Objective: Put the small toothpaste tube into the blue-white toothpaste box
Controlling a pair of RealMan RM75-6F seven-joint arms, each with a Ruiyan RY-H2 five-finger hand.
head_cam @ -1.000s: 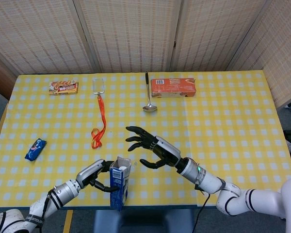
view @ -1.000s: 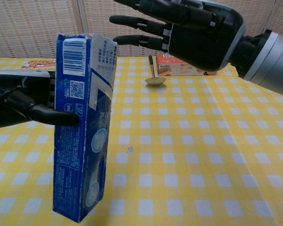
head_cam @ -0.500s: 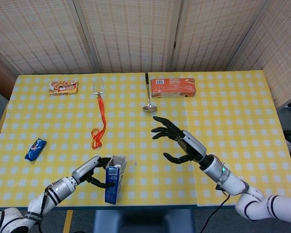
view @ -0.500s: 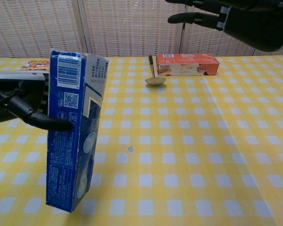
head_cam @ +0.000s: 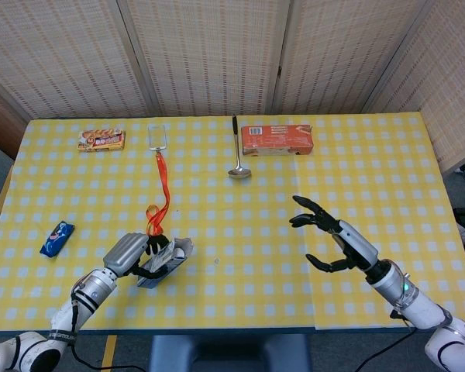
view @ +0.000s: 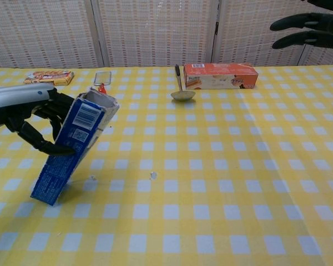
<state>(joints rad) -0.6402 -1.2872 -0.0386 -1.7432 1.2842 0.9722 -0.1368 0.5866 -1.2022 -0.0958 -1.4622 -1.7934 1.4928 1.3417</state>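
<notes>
At the far left of the yellow checked tabletop [head_cam: 372,170] a small blue packet [head_cam: 56,238] is seen, with a snack packet [head_cam: 101,139] at the back edge. The blue-white toothpaste box [view: 73,144] is gripped by the left robot hand [view: 36,119] — fingers curled around its side — and is tilted, its lower end touching the tabletop and its open end raised. Something pale shows at the box mouth in the head view; whether it is the small tube cannot be told. Behind lie an orange lanyard [head_cam: 159,194], a ladle [head_cam: 236,151] and an orange box [head_cam: 277,139]. The right robot hand [head_cam: 333,244] is held above the tabletop, fingers spread, holding nothing.
</notes>
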